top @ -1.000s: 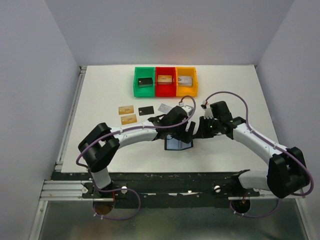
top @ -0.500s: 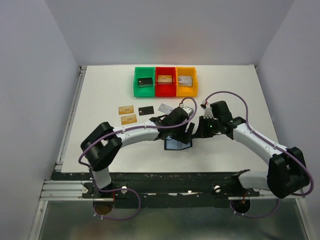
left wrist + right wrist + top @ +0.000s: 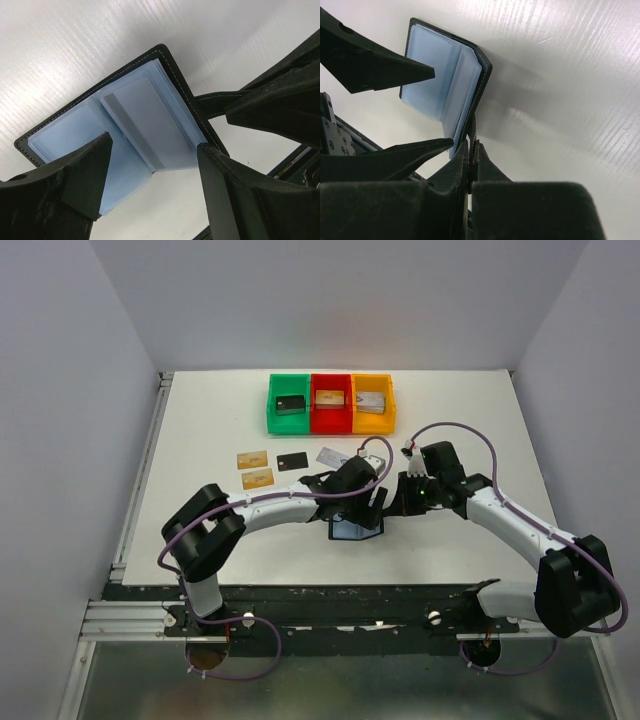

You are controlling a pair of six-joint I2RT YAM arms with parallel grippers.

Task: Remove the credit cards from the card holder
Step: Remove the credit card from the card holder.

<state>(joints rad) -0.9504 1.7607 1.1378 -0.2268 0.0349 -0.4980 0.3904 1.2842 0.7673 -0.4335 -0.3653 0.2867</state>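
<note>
The card holder (image 3: 352, 528) sits open on the white bench (image 3: 450, 420) between the two arms, showing its bluish pockets. The right end effector (image 3: 472, 147) is closed tight on the edge of the holder's black cover. The left end effector (image 3: 154, 146) hangs just above the holder, spread wide and gripping nothing. Beyond the holder lie four credit cards (image 3: 292, 461): two tan, one black, one silver. Farther beyond it stand green, red and orange bins (image 3: 331, 423).
</note>
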